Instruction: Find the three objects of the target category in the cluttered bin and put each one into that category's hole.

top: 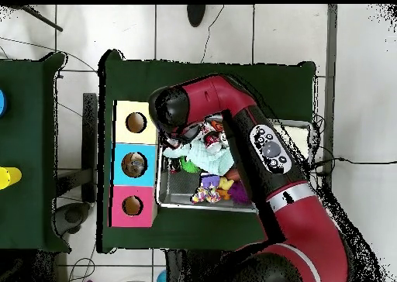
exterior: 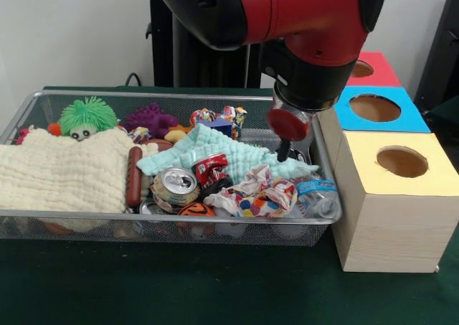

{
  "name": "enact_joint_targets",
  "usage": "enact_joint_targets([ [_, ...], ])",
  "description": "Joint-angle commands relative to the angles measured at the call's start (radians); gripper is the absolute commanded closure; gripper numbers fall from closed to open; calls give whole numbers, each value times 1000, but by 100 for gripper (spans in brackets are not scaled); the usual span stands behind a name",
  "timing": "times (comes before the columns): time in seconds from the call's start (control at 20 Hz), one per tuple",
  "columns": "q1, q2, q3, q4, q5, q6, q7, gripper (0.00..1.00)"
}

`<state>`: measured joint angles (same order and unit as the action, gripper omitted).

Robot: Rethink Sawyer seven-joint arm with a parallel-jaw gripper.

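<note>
- Front view shows the wire bin (exterior: 326, 196) still packed: a cream cloth (exterior: 61, 171), a mint cloth (exterior: 215, 149), two soda cans, one silver (exterior: 174, 184) and one red (exterior: 211, 168), crumpled patterned paper (exterior: 264, 196), a clear plastic bottle (exterior: 320, 196), a hot dog toy (exterior: 134, 176), a green spiky toy (exterior: 87, 115) and a purple spiky toy (exterior: 150, 117).
- Which category is the target cannot be read from the pictures, so the three sought objects cannot be singled out among this clutter.
- Just beside the bin stand three boxes with holes: a yellow box (exterior: 398, 189) nearest, a blue box (exterior: 401, 117) behind it, a red box (exterior: 384, 70) farthest.
- As far as the holes show, the yellow and red boxes look bare at the opening, but the blue one has a clear, greyish object inside; nothing sits on any box top. Whether anything else lies inside is hidden.
- Hanging over the bin's box-side end, the gripper (exterior: 283, 153) has a dark tip reaching down to the mint cloth near the bottle.
- Its fingers are too hidden to judge their spread, and no object is visibly held.
- Overhead view has the arm (top: 264, 151) covering much of the bin, but shows an object already inside the blue box.
- My judgement: searching is under way, and most of the sorting remains.
</note>
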<state>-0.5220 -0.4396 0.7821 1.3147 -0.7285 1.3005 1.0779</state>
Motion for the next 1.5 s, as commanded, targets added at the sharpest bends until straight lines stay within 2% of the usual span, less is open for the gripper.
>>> enact_joint_targets([
  [0.05,-5,78,30,-25,-42,-111,-282,0],
  [0.3,-19,112,45,-9,6,-137,-256,0],
  [0.7,-14,139,28,-12,-8,-163,-251,0],
  [1.5,-25,135,20,1,-34,-195,-265,0],
])
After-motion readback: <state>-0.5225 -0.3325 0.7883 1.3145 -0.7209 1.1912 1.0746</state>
